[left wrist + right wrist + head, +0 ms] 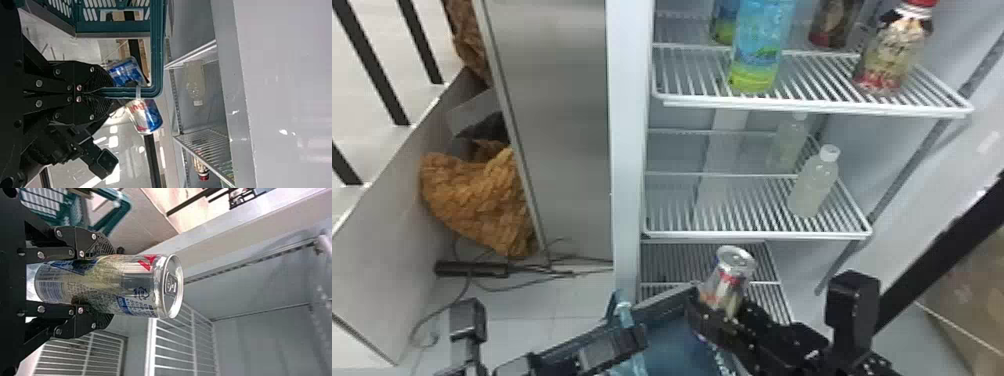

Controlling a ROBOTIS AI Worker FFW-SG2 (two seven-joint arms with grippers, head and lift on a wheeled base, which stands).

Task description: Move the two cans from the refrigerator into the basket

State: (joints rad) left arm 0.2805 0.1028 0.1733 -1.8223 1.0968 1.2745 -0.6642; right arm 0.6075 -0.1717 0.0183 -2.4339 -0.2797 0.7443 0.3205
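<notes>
Fingers of our left tool (pixel 637 337), angled inward, pinch the handle of the teal plastic basket (pixel 157 55). Our right tool (pixel 717 307), also slanting inward, grips a tilted silver-and-blue metal can (pixel 729 275) near it. Our left wrist view adds blue-printed metal (pixel 127 73) across the handle, whether another can we cannot tell. Beyond, white wire shelves (pixel 762 234) hold bottles.

left claw (pixel 638 336) pinching basket (pixel 157 47) handle; silver-blue can (pixel 145 116) beyond
</notes>
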